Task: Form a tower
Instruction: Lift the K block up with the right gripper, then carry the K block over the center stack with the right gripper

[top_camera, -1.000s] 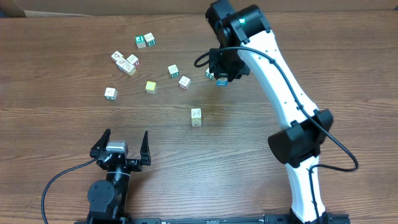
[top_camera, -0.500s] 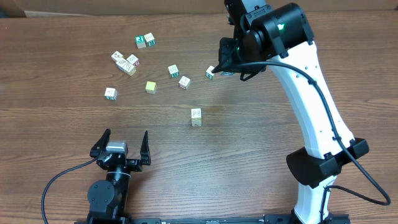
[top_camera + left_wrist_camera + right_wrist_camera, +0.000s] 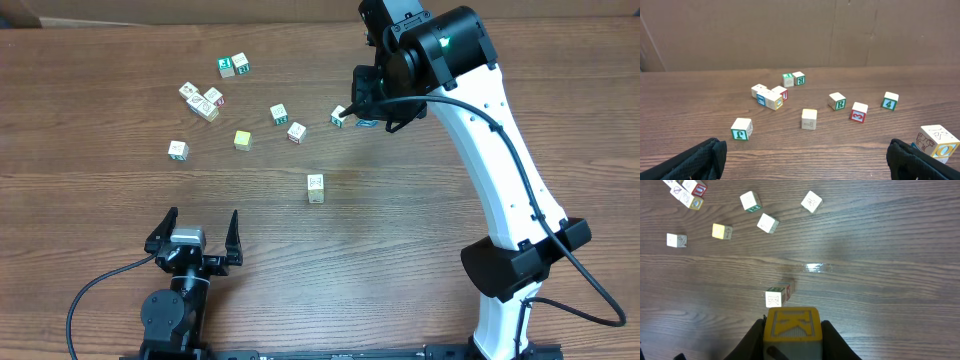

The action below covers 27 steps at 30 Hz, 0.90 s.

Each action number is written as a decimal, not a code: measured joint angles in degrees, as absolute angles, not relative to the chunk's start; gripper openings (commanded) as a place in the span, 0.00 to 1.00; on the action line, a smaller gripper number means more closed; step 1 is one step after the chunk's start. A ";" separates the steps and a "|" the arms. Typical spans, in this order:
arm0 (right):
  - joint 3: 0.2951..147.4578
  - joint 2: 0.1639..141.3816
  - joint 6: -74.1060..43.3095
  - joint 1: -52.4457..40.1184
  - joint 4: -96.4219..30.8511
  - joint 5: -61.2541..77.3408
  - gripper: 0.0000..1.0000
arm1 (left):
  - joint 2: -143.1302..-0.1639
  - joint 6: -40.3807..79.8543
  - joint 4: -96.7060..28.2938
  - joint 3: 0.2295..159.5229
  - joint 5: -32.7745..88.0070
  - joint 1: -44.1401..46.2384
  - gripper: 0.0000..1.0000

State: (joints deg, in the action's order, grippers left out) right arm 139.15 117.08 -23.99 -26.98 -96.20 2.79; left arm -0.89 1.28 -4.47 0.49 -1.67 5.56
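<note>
Now my right gripper (image 3: 792,341) is clamping one K cube (image 3: 792,324); overhead, one tower (image 3: 315,187) is standing mid-frame, eleven loose cubes (image 3: 279,113) lying above, mostly left.

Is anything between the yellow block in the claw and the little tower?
No. In the right wrist view, only bare table lies between the yellow K cube in the right gripper and the tower.

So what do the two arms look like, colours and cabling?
Right arm: white links, black joint housings, a green light on the top housing, black cable running alongside. Left arm: black, grey block behind toothed black jaws, a second cable off its base.
</note>
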 measured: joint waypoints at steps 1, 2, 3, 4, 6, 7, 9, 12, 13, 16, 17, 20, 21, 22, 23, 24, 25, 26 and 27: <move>138.96 117.08 -24.03 -26.98 -95.85 2.76 0.18 | -0.89 1.28 -4.47 0.49 -1.67 5.56 0.99; 138.32 117.08 -24.03 -26.98 -95.20 2.79 0.18 | -0.89 1.28 -4.47 0.49 -1.67 5.56 1.00; 137.99 117.08 -24.12 -26.98 -94.96 2.79 0.18 | -0.89 1.28 -4.47 0.49 -1.67 5.56 1.00; 137.08 117.08 -24.21 -26.98 -94.28 2.79 0.18 | -0.89 1.28 -4.47 0.49 -1.67 5.56 0.99; 135.24 117.08 -24.34 -26.98 -92.71 2.76 0.17 | -0.89 1.28 -4.49 0.49 -1.67 5.56 0.99; 134.08 117.08 -24.38 -26.98 -91.66 2.79 0.17 | -0.89 1.28 -4.47 0.49 -1.65 5.56 0.99; 132.03 117.08 -24.40 -27.00 -90.30 2.79 0.17 | -0.89 1.28 -4.47 0.49 -1.67 5.56 1.00; 128.31 117.08 -24.45 -27.24 -88.47 2.79 0.17 | -0.89 1.28 -4.47 0.49 -1.67 5.56 0.99; 127.28 117.08 -24.60 -27.38 -87.94 2.74 0.17 | -0.89 1.28 -4.47 0.49 -1.65 5.56 1.00; 124.55 117.08 -25.80 -28.51 -86.15 2.50 0.17 | -0.89 1.28 -4.47 0.49 -1.67 5.56 0.99; 123.50 117.08 -26.70 -29.30 -85.38 2.28 0.17 | -0.89 1.28 -4.49 0.49 -1.67 5.56 1.00; 121.12 117.08 -28.60 -31.51 -83.31 1.39 0.18 | -0.89 1.28 -4.47 0.49 -1.65 5.56 1.00; 120.25 117.08 -29.19 -32.42 -82.54 1.19 0.18 | -0.89 1.28 -4.47 0.49 -1.67 5.56 1.00; 119.35 117.08 -29.78 -33.36 -81.65 0.97 0.18 | -0.89 1.28 -4.47 0.49 -1.67 5.56 1.00; 118.39 117.08 -29.98 -34.26 -80.53 0.91 0.18 | -0.89 1.28 -4.47 0.49 -1.67 5.56 0.99; 117.69 117.08 -30.26 -34.89 -79.83 0.82 0.18 | -0.89 1.28 -4.49 0.49 -1.67 5.56 0.99; 116.79 117.08 -30.61 -35.64 -78.91 0.73 0.18 | -0.89 1.28 -4.47 0.49 -1.67 5.56 0.99; 115.74 117.08 -30.79 -36.42 -78.02 0.64 0.18 | -0.89 1.28 -4.47 0.49 -1.65 5.56 0.99; 114.91 117.08 -30.94 -37.04 -77.28 0.60 0.18 | -0.89 1.28 -4.49 0.49 -1.67 5.56 0.99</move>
